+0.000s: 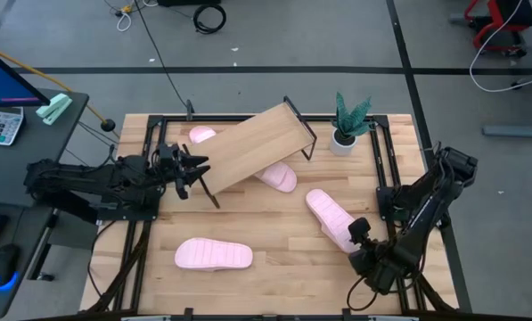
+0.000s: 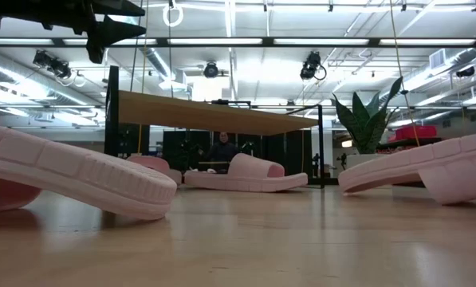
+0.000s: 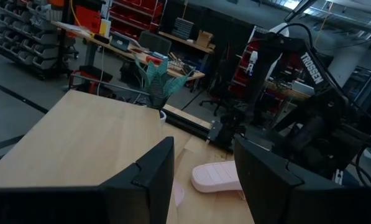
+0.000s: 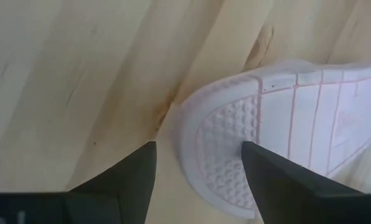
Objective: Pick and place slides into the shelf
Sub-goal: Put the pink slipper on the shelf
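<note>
The shelf (image 1: 252,147) is a slanted light-wood board on thin black legs, standing skewed at mid-table (image 2: 214,112). Several pale pink slides lie around it. One (image 1: 214,256) lies near the near edge. Another (image 1: 332,218) lies on the right with its ribbed sole (image 4: 284,118) showing. A third (image 1: 279,176) sits partly under the board, and one (image 1: 201,135) is behind its left end. My left gripper (image 1: 190,169) hovers open at the board's left end (image 3: 204,180). My right gripper (image 1: 362,234) is open with its fingers astride the right slide's near end (image 4: 197,174). My right gripper comes at the right slide's near end (image 4: 216,143) from above, with the ribbed sole facing it. One finger (image 4: 284,180) overlaps the sole's edge; whether it touches the slide cannot be told.
A small potted plant (image 1: 347,125) stands by the far right corner. Black frame rails (image 1: 386,156) run along the table's sides. A desk with a calculator (image 1: 0,125) is off the left edge. A person (image 2: 222,147) sits in the room beyond. Bare wood lies at centre-near.
</note>
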Robot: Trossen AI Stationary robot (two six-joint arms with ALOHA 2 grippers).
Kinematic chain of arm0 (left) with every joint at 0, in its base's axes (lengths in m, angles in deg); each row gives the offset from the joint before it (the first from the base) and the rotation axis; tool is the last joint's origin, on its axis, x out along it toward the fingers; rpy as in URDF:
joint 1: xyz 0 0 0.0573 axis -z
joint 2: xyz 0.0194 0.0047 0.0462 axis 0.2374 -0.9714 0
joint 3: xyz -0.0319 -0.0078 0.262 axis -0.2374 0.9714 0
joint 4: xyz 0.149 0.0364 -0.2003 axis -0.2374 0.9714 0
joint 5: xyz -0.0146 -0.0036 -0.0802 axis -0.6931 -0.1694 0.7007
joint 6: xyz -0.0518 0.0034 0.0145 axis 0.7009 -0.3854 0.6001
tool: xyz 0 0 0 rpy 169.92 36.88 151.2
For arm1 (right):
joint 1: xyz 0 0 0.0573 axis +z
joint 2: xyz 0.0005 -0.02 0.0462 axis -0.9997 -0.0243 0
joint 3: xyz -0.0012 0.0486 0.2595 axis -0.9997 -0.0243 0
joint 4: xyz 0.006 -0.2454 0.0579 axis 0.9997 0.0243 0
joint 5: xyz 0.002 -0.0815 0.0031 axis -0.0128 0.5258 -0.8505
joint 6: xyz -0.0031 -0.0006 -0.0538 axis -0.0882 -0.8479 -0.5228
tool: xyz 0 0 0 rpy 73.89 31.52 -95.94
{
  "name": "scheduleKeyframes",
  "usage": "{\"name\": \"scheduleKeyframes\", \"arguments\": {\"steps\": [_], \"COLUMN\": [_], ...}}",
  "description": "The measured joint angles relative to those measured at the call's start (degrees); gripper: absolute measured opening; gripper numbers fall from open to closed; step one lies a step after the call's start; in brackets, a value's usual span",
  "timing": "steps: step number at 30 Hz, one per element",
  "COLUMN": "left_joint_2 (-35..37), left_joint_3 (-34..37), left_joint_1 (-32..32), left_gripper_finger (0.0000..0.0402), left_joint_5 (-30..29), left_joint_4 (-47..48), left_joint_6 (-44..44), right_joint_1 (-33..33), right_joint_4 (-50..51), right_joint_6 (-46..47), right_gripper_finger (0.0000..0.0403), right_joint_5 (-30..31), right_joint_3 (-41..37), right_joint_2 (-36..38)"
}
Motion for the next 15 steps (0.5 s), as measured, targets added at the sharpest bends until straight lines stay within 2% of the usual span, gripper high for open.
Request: {"name": "scheduleKeyframes", "arguments": {"steps": [15], "left_joint_2": [0.00], "left_joint_3": [0.00], "left_joint_1": [0.00], "left_gripper_finger": [0.0172], "left_joint_5": [0.00], "left_joint_4": [-0.13], "left_joint_6": [-0.02], "right_joint_1": [-1.47], "right_joint_4": [0.36], "right_joint_6": [5.75], "right_gripper_finger": [0.0239], "right_joint_5": [8.10], "right_joint_3": [0.02], "right_joint_2": [-2.99]}}
